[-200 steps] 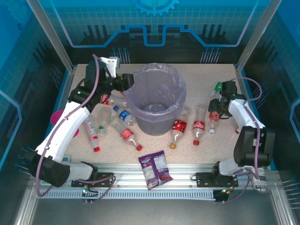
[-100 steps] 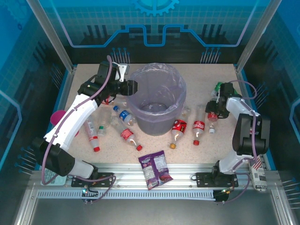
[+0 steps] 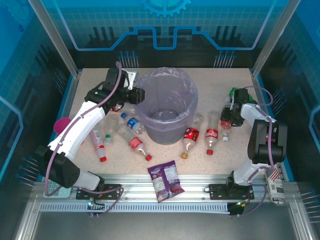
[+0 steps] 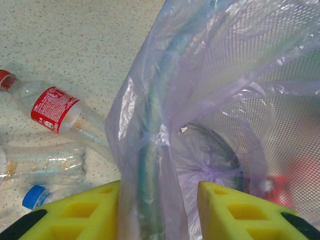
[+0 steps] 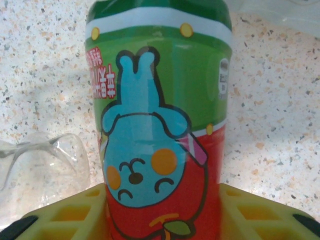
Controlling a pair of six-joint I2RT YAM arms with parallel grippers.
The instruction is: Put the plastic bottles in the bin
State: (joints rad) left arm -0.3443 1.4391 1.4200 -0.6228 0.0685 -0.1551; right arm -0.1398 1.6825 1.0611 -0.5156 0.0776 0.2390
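The bin (image 3: 191, 95), grey with a lavender bag, stands mid-table. My left gripper (image 3: 139, 94) sits astride its left rim. In the left wrist view the rim (image 4: 150, 150) and bunched bag fill the space between the yellow fingers of that gripper (image 4: 159, 210), which is still part open around them. At the right, my right gripper (image 3: 234, 102) is shut on a green bottle (image 3: 233, 92). Its cartoon label (image 5: 160, 100) touches both pads of the gripper (image 5: 162, 210). Several plastic bottles lie around the bin: red-labelled ones (image 3: 136, 144) (image 3: 212, 135) (image 4: 52, 109) and a blue-labelled one (image 3: 134, 123).
A purple snack packet (image 3: 166, 180) lies on the front rail. A pink object (image 3: 61, 125) sits at the table's left edge. A crushed clear bottle (image 5: 40, 160) lies just left of the green bottle. More bottles (image 3: 98, 142) lie under my left arm.
Both grippers have narrowed. The left one moved onto the bin's left rim and partly closed over it. The right one closed on the green bottle.
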